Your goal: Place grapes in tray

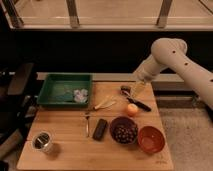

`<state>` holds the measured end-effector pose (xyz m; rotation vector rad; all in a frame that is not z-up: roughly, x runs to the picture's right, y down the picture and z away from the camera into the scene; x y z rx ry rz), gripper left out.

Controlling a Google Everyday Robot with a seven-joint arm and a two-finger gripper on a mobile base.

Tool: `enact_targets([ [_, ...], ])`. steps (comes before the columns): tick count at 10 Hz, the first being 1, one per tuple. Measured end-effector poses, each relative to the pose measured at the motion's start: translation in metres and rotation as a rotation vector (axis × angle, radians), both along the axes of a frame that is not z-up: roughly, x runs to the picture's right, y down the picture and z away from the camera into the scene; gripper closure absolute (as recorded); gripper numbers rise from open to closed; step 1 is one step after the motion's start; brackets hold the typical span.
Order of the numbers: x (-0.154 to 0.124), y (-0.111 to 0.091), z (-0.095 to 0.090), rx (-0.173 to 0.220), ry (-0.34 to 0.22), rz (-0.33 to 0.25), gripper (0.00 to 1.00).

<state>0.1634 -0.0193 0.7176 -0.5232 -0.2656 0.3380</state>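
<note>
The grapes (124, 133) are a dark cluster lying inside the dark purple bowl (114, 126) at the front centre-right of the wooden table. The green tray (57, 90) sits at the table's back left, with a small white object (80, 94) in its right corner. My gripper (129, 91) hangs at the end of the white arm (172, 57) over the table's back right, above a black-handled utensil (139, 103). It is well right of the tray and behind the grapes' bowl.
An orange fruit (131, 109) lies just behind the purple bowl. A red-orange bowl (151, 139) stands at the front right. A metal cup (42, 142) is at the front left. A fork (87, 124), a black bar (100, 129) and a pale yellow utensil (105, 104) lie mid-table.
</note>
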Motion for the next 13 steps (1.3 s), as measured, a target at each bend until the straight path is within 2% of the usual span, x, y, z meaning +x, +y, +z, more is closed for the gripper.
enact_targets([
  [5, 0.0, 0.0, 0.0, -0.001, -0.001, -0.003, 0.2],
  [7, -0.007, 0.009, -0.002, -0.029, -0.016, -0.064, 0.2],
  [9, -0.006, 0.035, -0.011, -0.068, -0.05, -0.115, 0.2],
  [11, -0.004, 0.07, -0.018, -0.11, -0.115, -0.18, 0.2],
  [13, -0.001, 0.089, -0.017, -0.138, -0.148, -0.207, 0.2],
])
